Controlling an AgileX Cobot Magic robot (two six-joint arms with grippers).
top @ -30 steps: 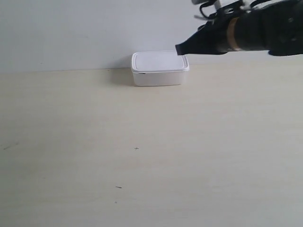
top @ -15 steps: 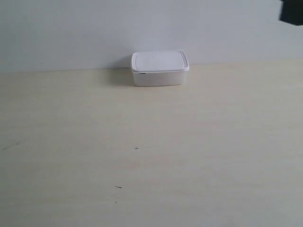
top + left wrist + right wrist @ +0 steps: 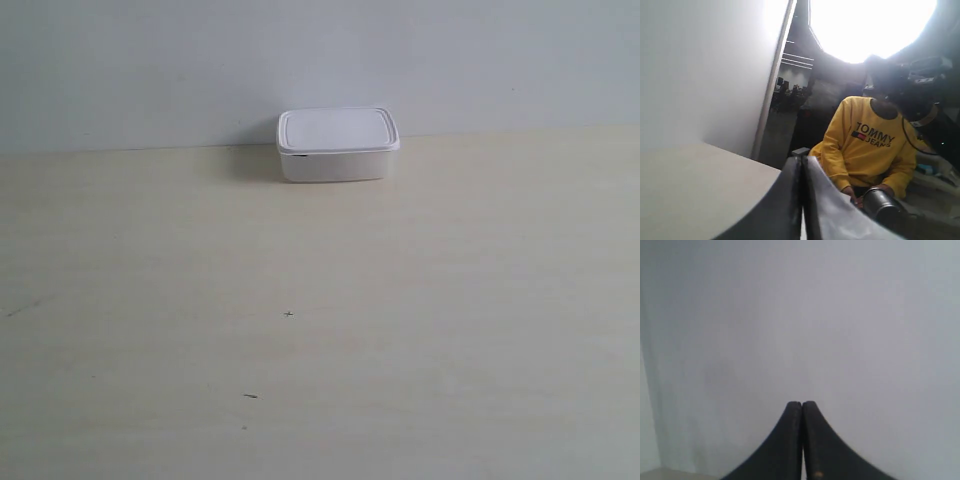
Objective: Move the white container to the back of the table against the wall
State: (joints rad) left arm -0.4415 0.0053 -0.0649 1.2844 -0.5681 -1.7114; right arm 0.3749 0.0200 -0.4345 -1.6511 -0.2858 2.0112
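Arm away; lidded white container (image 3: 337, 145) against wall (image 3: 150, 70).

Your dark grey, curved-finger left gripper (image 3: 802, 159) shows you two smooth fingers (image 3: 782, 205) with a slight sheen, flaring wide from narrow tips. Your matte black right gripper (image 3: 801, 403) has the same tapering pair; one carries a tiny tan speck (image 3: 815, 473).
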